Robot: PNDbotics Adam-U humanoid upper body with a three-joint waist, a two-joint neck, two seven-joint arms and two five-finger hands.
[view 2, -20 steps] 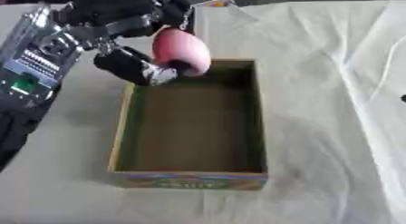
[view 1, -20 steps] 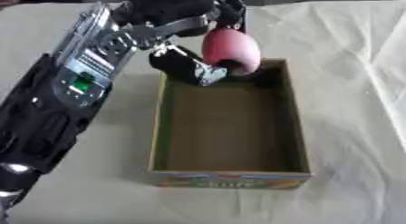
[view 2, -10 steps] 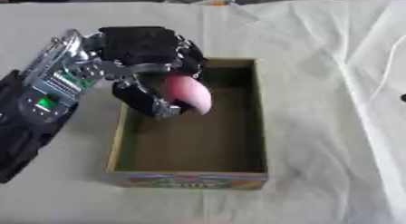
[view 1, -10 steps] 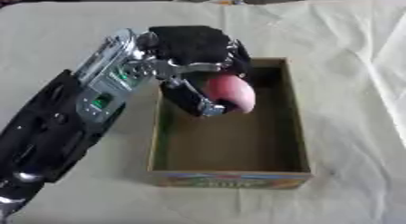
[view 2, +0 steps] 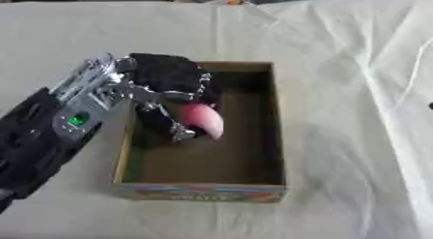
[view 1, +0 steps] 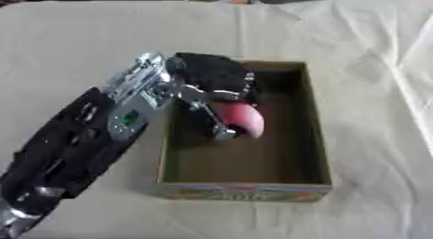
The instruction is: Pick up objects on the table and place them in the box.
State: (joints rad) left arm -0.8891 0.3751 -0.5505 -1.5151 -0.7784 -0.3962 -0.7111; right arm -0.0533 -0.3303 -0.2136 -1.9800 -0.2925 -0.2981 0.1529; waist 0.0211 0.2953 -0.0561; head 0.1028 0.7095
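Pink ball (view 1: 243,119), just one, is sitting in the left hand (view 1: 216,85), whose fingers are curling round it inside the one cardboard box (view 1: 314,131). Box front has colourful print I can't read. Cream cloth (view 2: 347,54) is covering the table.

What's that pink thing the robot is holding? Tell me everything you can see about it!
The pink thing is smooth and rounded, a bit like an egg, pink with a paler edge; what it is made of is unclear. The robot's left hand has its black fingers curled round its top, so only the lower part shows. It hangs inside the cardboard box, about midway between the left and right walls, pointing down toward the floor. Whether it touches the bottom cannot be told.
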